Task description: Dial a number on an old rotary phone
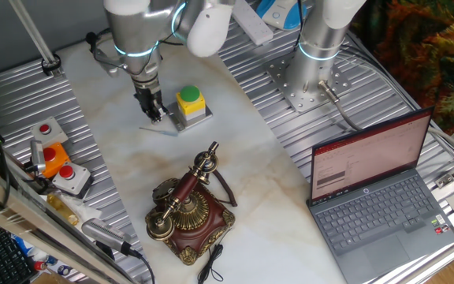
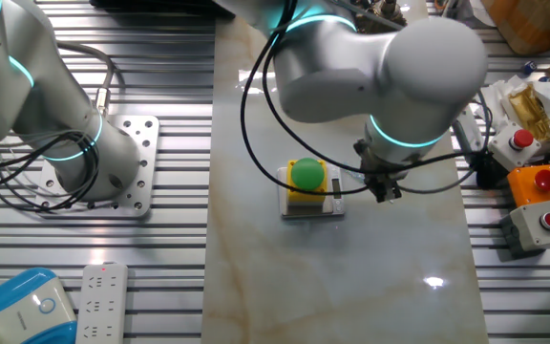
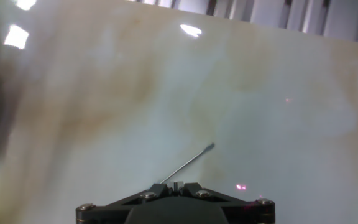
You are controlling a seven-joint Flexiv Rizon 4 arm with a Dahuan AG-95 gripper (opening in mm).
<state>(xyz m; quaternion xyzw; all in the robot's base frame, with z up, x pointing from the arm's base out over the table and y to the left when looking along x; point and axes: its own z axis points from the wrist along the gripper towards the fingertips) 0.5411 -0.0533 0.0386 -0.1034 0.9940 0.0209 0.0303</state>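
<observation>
The black two-finger gripper [image 1: 155, 113] has its jaws drawn together on nothing, above a thin grey metal rod [image 3: 187, 163] on the table, which slants out from beneath them toward one o'clock in the hand view, over bare marble. In one fixed view the gripper hangs just above the pale marble-patterned table top [image 1: 124, 170], with the yellow box with a green round button [image 1: 190, 102] just beside it at three o'clock. The ornate antique rotary phone with a dark red-brown wooden base and brass dial [image 1: 187, 210] sits well apart at five o'clock, its brass-and-wood handset [image 1: 183, 190] lying on the cradle. Grey boxes with red buttons [image 1: 60, 160] stand at nine o'clock.
</observation>
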